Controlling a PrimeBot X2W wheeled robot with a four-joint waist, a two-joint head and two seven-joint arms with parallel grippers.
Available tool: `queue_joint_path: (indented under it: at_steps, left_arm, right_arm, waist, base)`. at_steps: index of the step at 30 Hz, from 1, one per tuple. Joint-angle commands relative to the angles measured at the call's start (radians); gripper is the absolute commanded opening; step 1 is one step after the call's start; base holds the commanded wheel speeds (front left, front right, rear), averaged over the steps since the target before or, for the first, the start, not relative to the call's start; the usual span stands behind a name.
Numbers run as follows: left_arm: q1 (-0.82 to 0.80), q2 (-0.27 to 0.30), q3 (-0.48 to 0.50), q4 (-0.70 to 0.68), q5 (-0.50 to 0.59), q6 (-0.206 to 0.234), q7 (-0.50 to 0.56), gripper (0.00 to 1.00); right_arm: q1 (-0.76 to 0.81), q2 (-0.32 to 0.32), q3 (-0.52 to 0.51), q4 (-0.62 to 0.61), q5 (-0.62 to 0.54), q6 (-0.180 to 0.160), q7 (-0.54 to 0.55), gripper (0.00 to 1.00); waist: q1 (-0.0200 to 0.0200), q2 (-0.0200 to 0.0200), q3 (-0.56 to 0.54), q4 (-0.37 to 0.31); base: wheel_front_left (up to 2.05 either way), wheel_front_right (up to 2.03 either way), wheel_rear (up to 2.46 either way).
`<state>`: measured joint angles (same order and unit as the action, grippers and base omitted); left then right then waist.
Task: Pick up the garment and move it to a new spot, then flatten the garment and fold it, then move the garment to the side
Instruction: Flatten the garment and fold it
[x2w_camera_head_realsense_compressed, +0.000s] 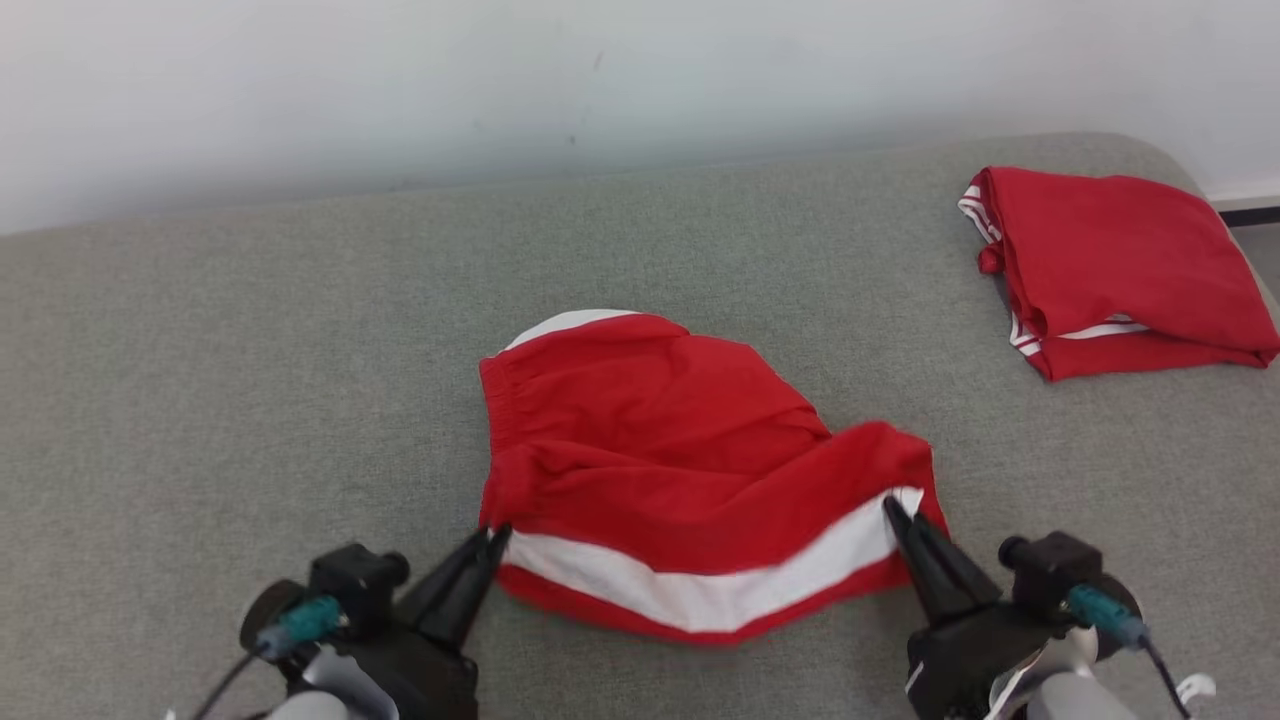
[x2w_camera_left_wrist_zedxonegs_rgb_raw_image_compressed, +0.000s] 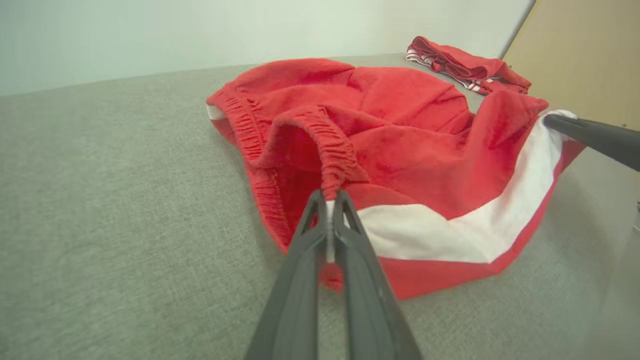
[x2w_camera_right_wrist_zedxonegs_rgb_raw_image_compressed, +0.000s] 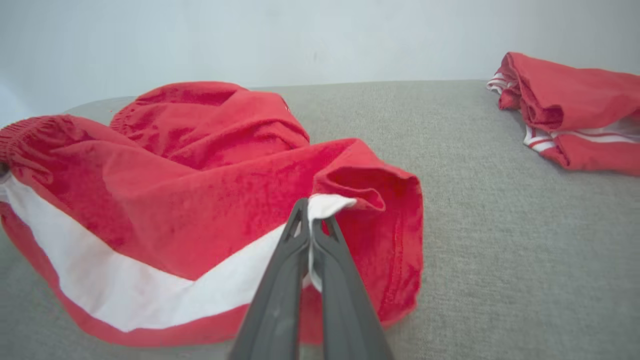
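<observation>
Garment (x2w_camera_head_realsense_compressed: 680, 450) red, fleecy, rumpled; broad white stripe (x2w_camera_head_realsense_compressed: 720, 592)

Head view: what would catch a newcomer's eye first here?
The bright red garment with a broad white stripe stands out first, lying rumpled in the middle of the grey fabric surface. The left gripper and the right gripper each pinch one near corner of it, jaws shut on the cloth. A folded red bundle sits at the far right.
</observation>
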<state>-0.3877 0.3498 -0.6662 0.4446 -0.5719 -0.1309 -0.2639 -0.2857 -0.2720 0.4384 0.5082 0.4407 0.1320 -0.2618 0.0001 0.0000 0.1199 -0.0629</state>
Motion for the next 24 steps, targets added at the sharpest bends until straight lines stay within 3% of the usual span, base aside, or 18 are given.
queue_joint_path:
  at_steps: [1, 7, 12, 24]
  left_arm:
    - [-0.011, 0.009, 0.017, -0.019, -0.015, 0.002, 0.0, 0.0]
    - [-0.122, 0.027, 0.082, -0.106, -0.097, 0.002, 0.0, 0.0]
    - [-0.331, 0.035, 0.074, -0.127, -0.198, 0.002, 0.058, 0.0]
    - [-1.018, 0.003, 0.08, 0.054, -0.329, 0.002, 0.182, 0.0]
  right_arm:
    - [-0.009, -0.007, -0.006, -0.023, 0.01, -0.003, -0.004, 0.0]
    - [-0.112, -0.043, -0.022, -0.121, 0.058, -0.003, -0.003, 0.0]
    - [-0.3, -0.072, -0.012, -0.125, 0.138, -0.003, 0.009, 0.0]
    - [-0.978, -0.1, -0.073, 0.006, 0.317, -0.003, 0.162, 0.0]
  waist:
    - [-0.0001, 0.0, -0.008, 0.005]
    - [-0.0001, 0.0, 0.002, 0.026]
    - [-0.0001, 0.0, 0.065, 0.046]
    - [-0.0001, 0.0, 0.37, 0.081]
  base:
    - [0.0, 0.0, 0.0]
    - [0.0, 0.0, 0.0]
    - [0.0, 0.0, 0.0]
    - [0.0, 0.0, 0.0]
